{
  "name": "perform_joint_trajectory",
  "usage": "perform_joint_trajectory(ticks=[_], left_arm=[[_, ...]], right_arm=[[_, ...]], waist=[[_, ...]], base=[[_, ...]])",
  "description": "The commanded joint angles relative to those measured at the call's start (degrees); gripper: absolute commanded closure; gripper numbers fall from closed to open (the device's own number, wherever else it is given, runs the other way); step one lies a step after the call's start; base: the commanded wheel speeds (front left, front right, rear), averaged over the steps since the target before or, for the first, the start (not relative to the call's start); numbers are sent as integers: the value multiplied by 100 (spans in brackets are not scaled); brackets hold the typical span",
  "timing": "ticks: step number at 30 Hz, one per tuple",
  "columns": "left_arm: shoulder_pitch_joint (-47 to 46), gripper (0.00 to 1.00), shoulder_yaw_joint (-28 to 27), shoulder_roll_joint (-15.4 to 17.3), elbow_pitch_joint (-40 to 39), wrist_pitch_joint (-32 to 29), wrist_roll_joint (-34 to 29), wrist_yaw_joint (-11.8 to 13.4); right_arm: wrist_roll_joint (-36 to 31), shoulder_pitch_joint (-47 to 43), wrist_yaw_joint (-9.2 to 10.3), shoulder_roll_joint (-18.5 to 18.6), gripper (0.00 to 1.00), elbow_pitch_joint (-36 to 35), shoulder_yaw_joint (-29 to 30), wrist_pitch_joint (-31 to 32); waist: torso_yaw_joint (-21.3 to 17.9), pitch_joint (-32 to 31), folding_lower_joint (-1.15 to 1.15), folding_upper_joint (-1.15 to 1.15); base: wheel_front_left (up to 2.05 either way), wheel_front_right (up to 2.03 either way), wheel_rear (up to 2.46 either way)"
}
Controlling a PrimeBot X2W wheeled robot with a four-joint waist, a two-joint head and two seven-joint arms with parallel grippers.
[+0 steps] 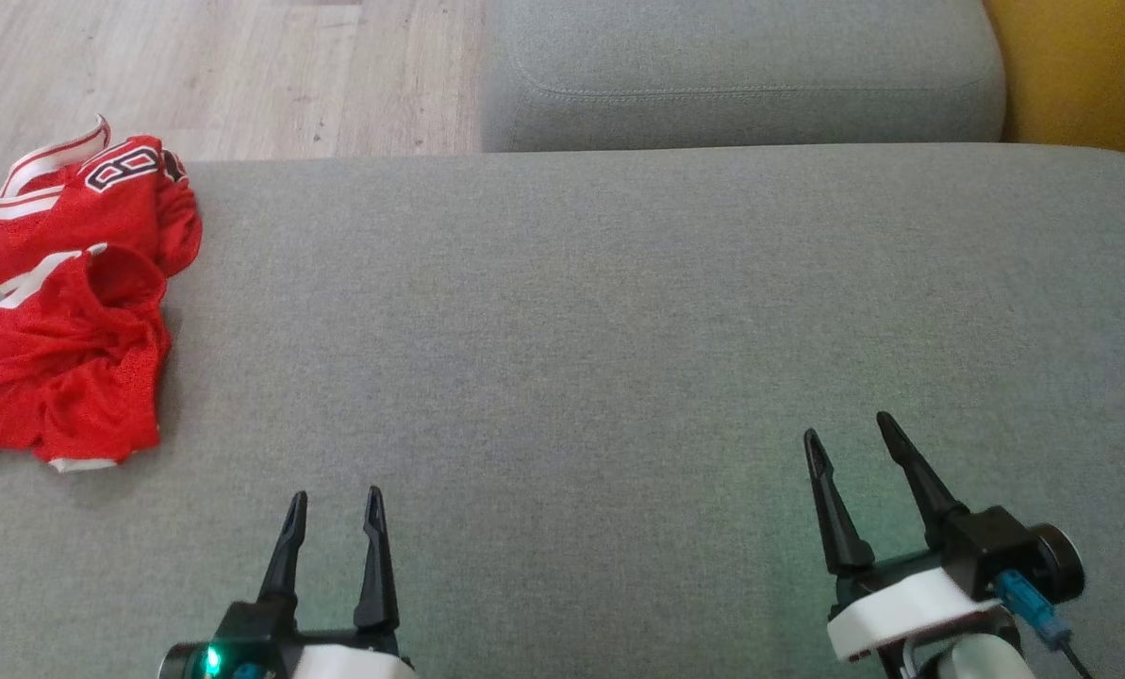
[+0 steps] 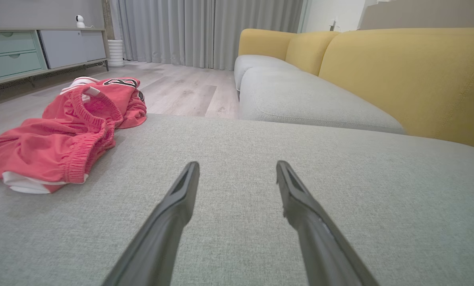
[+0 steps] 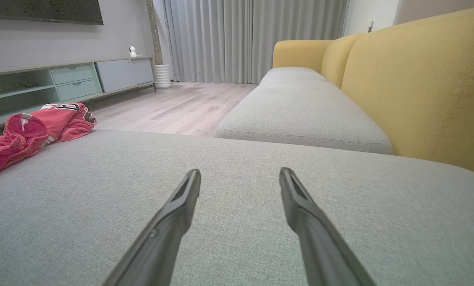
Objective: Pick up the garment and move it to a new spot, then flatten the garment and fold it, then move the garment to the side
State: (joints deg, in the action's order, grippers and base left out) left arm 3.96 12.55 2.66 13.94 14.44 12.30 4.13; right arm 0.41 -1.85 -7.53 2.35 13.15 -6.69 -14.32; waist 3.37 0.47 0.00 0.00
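Note:
The garment [image 1: 72, 302] is a crumpled red jersey piece with white trim and a black number, lying at the far left edge of the grey sofa cushion [image 1: 571, 311]. It also lies at the left in the left wrist view, garment [image 2: 62, 131], and small at the far left in the right wrist view, garment [image 3: 34, 127]. My left gripper [image 1: 336, 495] hovers open near the cushion's front edge, to the right of and nearer than the garment, holding nothing. Far to the right my right gripper [image 1: 850, 424] is open and empty too. The same spread fingers frame bare cushion: left gripper [image 2: 237, 165], right gripper [image 3: 240, 171].
A second grey seat cushion [image 1: 741, 71] lies beyond, with a yellow backrest [image 1: 1081, 66] at the right. Wooden floor [image 1: 194, 66] lies off the cushion's far left. A low cabinet [image 3: 70, 79] and grey curtains [image 3: 252, 35] stand across the room.

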Motion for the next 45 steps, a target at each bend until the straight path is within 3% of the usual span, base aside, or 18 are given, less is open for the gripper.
perform_joint_trajectory(ticks=[1,7,12,29,40,45], left_arm=[[-122,0,-174,21,-140,56,21,43],[-155,0,-150,21,-87,56,32,27],[-236,0,-111,21,-59,56,42,21],[-278,0,-124,39,-66,56,-2,-7],[1,0,-441,53,-429,56,-20,95],[-112,0,-590,354,-563,50,-74,37]], right_arm=[[-7,206,4,53,0,-149,-109,-68],[-9,199,4,53,0,-147,-87,-68],[-5,148,4,53,0,-163,-2,-68],[-28,90,4,53,0,-207,-163,-68],[-32,333,4,53,0,-73,-580,-68],[-76,253,4,53,0,-205,-529,-68]], waist=[[8,5,0,0],[88,12,0,0],[438,17,0,0],[2579,-73,0,0],[2671,-1,0,0],[2675,-21,0,0]], base=[[0,0,0],[0,0,0],[0,0,0],[0,0,0],[0,0,0],[0,0,0]])
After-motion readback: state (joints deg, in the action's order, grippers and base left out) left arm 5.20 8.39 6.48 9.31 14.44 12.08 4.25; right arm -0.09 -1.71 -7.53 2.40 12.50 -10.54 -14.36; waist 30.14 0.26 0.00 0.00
